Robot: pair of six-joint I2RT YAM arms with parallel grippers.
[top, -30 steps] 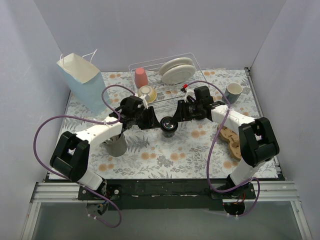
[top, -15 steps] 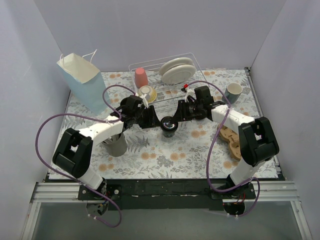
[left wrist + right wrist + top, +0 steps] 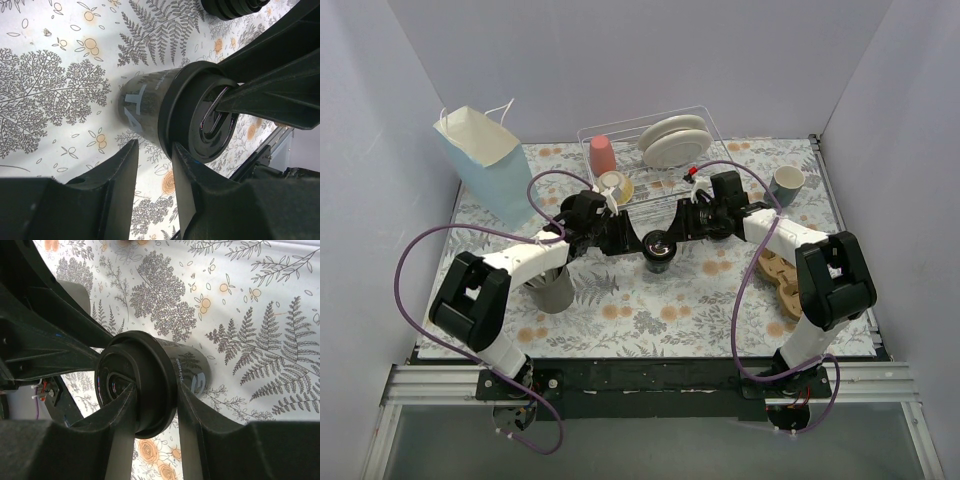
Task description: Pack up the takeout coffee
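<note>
One takeout coffee cup, black with a round black lid, is at the table's middle between my two grippers, upright with its lid on top. My right gripper is shut on it. In the right wrist view its jaws pinch the lid, one finger on the lid's face and one behind the rim against the cup wall. My left gripper is slightly open. In the left wrist view only tablecloth shows between its fingers, and one fingertip touches the lid's rim.
A blue and white paper bag stands open at the back left. A dish rack with plates, a pink cup and a bowl is at the back. A grey metal cup is near left. A blue-grey mug and a wooden piece are on the right.
The cup still stands upright on the cloth in the right gripper. The left gripper has edged closer to it.
</note>
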